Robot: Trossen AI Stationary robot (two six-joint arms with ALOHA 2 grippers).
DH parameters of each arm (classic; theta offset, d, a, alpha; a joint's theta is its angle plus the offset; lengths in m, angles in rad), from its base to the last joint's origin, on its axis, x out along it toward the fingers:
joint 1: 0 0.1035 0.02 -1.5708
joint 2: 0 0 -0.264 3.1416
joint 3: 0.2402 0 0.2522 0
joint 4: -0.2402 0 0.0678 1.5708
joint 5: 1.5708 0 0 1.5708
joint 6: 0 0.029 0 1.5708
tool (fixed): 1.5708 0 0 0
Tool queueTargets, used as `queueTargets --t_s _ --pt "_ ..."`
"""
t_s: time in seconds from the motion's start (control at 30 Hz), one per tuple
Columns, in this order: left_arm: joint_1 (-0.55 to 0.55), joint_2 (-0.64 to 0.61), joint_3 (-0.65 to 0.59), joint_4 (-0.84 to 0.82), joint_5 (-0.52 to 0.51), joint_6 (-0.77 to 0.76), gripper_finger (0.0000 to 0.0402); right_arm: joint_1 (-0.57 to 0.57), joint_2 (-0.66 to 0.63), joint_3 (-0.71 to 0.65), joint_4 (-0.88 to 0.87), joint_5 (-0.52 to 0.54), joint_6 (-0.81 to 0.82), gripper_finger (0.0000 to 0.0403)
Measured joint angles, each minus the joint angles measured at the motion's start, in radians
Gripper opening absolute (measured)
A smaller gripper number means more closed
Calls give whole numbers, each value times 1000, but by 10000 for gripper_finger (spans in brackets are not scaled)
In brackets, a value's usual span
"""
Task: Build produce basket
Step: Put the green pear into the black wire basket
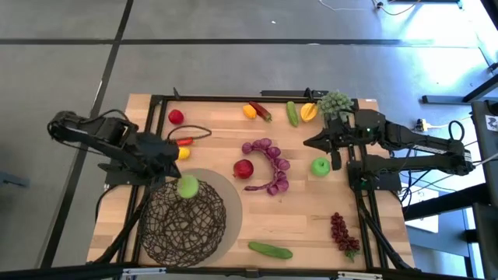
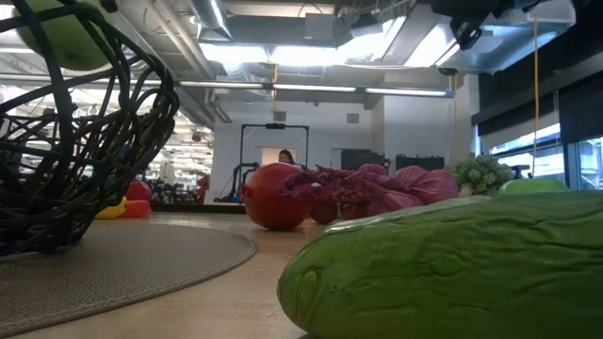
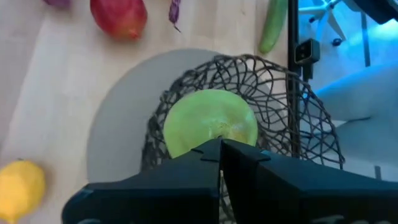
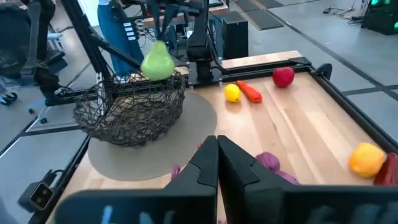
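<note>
Wrinkled green toy cucumber (image 2: 452,268) foremost; left gripper (image 3: 221,149) clenches a green pear (image 1: 187,187) over the dark wire-mesh basket (image 1: 180,225) — release low, centred; right gripper (image 4: 217,144) clenched empty.

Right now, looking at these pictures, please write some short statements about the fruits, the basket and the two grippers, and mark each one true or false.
1. The left gripper holds a green fruit above the basket's rim. True.
2. The basket already holds several fruits. False: it looks empty inside.
3. The basket stands on a round grey mat. True.
4. The right gripper holds a red apple. False: it is shut on nothing, near a green apple.
5. A cucumber lies on the table near the basket. True.
6. The purple grapes lie in the basket. False: they lie on the table beside a red apple.
</note>
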Motion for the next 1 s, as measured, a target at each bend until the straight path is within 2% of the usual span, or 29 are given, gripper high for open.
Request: queueTargets --t_s 0.17,0.3,0.47,0.7,1.0 --pt "-130 29 1 -2 -49 -105 0 11 104 92 -36 0 -13 0" --pt "-204 84 1 -25 -76 -177 0 48 234 277 -156 2 -101 0" --pt "-277 157 1 -37 -99 -245 0 88 414 524 -340 76 -151 0" --pt "-343 263 1 -42 -126 -308 0 93 625 777 -436 73 -186 0" --pt "-368 386 1 -42 -129 -316 0 102 805 939 -557 -16 -267 0"
